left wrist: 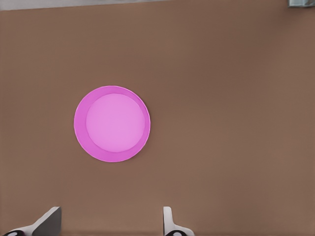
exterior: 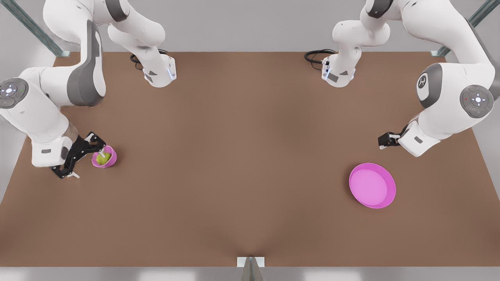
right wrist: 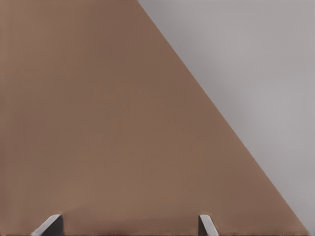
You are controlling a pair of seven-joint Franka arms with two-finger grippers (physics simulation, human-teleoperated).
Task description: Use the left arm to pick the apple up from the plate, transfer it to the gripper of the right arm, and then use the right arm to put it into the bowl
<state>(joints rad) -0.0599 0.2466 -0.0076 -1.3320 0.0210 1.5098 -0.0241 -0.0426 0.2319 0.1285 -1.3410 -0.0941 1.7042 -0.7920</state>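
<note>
A brown table (exterior: 242, 156) spans the front view, with grey wall behind and metal frame struts at the upper corners. At the lower left of that frame, the small pink bowl (exterior: 104, 157) stands on the table with the yellow-green apple (exterior: 102, 157) lying inside it. The right gripper (exterior: 89, 160) sits just beside the bowl, its black fingers spread wide: one finger reaches over the bowl's rim by the apple, the other lies toward the frame's left edge, and nothing is clamped between them. At the right of the frame, the magenta plate (exterior: 372, 185) rests bare on the table, and the left gripper (exterior: 384, 140) hangs above and to the upper right of it, well apart from the apple; from this angle its fingers cannot be judged. In the left wrist view, the plate (left wrist: 112, 124) lies left of centre on the brown surface, and two pale fingertips (left wrist: 49, 222) stand spread apart at the bottom edge with nothing between them. In the right wrist view, the table (right wrist: 98, 123) meets a grey floor along a diagonal edge, and two fingertips (right wrist: 51, 224) stand wide apart at the bottom edge.
</note>
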